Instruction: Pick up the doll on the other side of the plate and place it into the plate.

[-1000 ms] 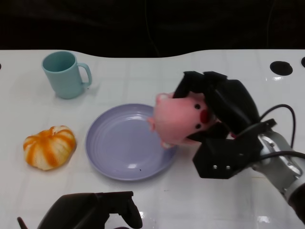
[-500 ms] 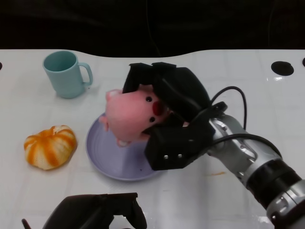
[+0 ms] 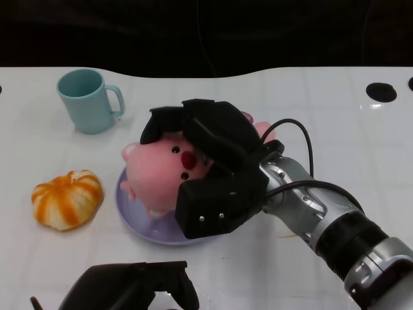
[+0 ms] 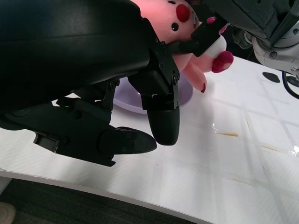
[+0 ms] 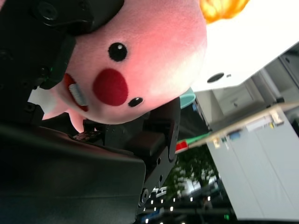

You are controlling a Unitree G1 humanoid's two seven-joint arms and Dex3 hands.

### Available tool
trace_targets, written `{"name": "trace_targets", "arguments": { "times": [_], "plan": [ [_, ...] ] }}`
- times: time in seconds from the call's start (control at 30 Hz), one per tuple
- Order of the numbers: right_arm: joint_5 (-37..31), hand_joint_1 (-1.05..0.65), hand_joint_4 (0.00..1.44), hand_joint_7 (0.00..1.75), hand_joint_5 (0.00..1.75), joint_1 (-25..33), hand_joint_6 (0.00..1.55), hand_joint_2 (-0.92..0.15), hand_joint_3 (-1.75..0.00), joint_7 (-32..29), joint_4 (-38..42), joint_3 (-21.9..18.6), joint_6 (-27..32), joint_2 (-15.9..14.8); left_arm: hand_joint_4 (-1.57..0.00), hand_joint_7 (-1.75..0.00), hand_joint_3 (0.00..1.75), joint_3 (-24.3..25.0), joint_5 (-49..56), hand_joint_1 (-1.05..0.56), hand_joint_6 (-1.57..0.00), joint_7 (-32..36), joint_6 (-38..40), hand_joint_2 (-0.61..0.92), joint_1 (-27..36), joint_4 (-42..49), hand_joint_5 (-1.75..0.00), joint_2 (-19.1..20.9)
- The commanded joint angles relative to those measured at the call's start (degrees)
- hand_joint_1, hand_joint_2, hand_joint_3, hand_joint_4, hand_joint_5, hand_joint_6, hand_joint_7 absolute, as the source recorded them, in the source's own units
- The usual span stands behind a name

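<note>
Over the plate (image 3: 132,219), I am holding the pink doll (image 3: 161,173) in my right robot hand (image 3: 213,171), fingers wrapping its head. The pick-up is done; letting go is under way. My left robot hand (image 3: 129,290) is idling near the bench (image 3: 322,116) edge, grasping nothing.

Head view looks down on the table (image 3: 322,103) from above. Left wrist view sits low and close behind its robot hand (image 4: 88,93). Right wrist view is very close, rotated. All three share the doll (image 3: 161,177).
</note>
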Motion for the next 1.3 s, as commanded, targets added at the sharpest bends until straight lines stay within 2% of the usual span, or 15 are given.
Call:
{"name": "trace_targets", "arguments": {
  "times": [0.03, 0.1, 0.13, 0.3, 0.43, 0.5, 0.67, 0.9, 1.07, 1.3],
  "plan": [
    [-0.3, -0.44, 0.49, 0.04, 0.66, -2.1, 0.67, -0.77, -0.32, 5.2, -2.4, 0.8, 3.0, -1.1, -0.66, -0.99, 0.32, 0.1, 0.5, -0.28, -0.70, 0.1, 0.2, 0.92, 0.0, -0.3, -1.61, 0.2],
    [-1.1, -0.56, 0.37, 0.01, 0.44, -2.0, 0.52, -0.89, -0.15, 8.8, -4.4, 1.4, 5.1, -2.0, -0.66, -0.99, 0.32, 0.1, 0.7, -0.28, -0.70, 0.3, -0.1, 0.92, -0.1, -0.1, -1.60, 0.3],
    [-1.4, -0.59, 0.35, 0.00, 0.40, -2.0, 0.50, -0.90, -0.13, 10.7, -5.4, 1.7, 6.2, -2.4, -0.66, -0.99, 0.32, 0.1, 0.8, -0.28, -0.70, 0.3, -0.1, 0.92, -0.1, -0.1, -1.60, 0.3],
    [-2.7, -0.79, 0.10, 0.00, 0.28, -2.2, 0.24, -0.92, -0.13, 23.7, -11.9, 3.5, 12.4, -5.2, -0.66, -0.97, 0.33, 0.3, 0.5, -0.29, -0.70, 0.0, 0.2, 0.92, 0.1, -0.3, -1.57, 0.3],
    [-2.8, -0.90, 0.01, 0.00, 0.27, -1.7, 0.14, -0.92, -0.14, 29.0, -16.1, 3.6, 13.7, -7.3, -0.67, -0.97, 0.33, 0.6, 0.1, -0.29, -0.70, -0.1, 0.0, 0.92, 0.1, -0.1, -1.56, 0.5],
    [-2.4, -0.96, 0.00, 0.00, 0.22, -1.4, 0.11, -0.92, -0.18, 30.6, -17.8, 3.3, 13.8, -8.0, -0.67, -0.96, 0.32, 0.7, 0.0, -0.28, -0.71, 0.0, -0.2, 0.92, 0.0, 0.0, -1.55, 0.6],
    [-0.7, -1.00, 0.00, 0.00, 0.15, -0.2, 0.09, -0.92, -0.20, 34.7, -23.7, 2.1, 14.0, -10.4, -0.68, -0.96, 0.32, 0.8, -0.2, -0.28, -0.71, 0.0, 0.2, 0.92, -0.2, 0.3, -1.55, 0.5],
    [3.9, -1.02, 0.00, 0.00, 0.12, 2.5, 0.03, -0.92, -0.25, 36.1, -30.9, -1.3, 12.9, -13.4, -0.67, -0.95, 0.33, 0.8, -0.6, -0.29, -0.72, -0.4, 0.4, 0.92, -0.9, 1.0, -1.53, 0.5],
    [6.6, -0.95, 0.01, 0.01, 0.15, 6.0, 0.05, -0.92, -0.24, 36.1, -36.4, -3.8, 11.2, -16.5, -0.69, -0.94, 0.32, 0.6, -0.3, -0.30, -0.73, -0.3, 0.6, 0.92, -1.3, 1.4, -1.48, 0.3],
    [9.6, -0.84, 0.05, 0.04, 0.32, 14.0, 0.13, -0.92, -0.17, 36.9, -42.7, -7.1, 8.4, -23.0, -0.69, -0.93, 0.32, 0.5, -0.2, -0.29, -0.72, 0.0, 0.3, 0.92, -1.5, 1.6, -1.52, 0.4]
  ]
}}
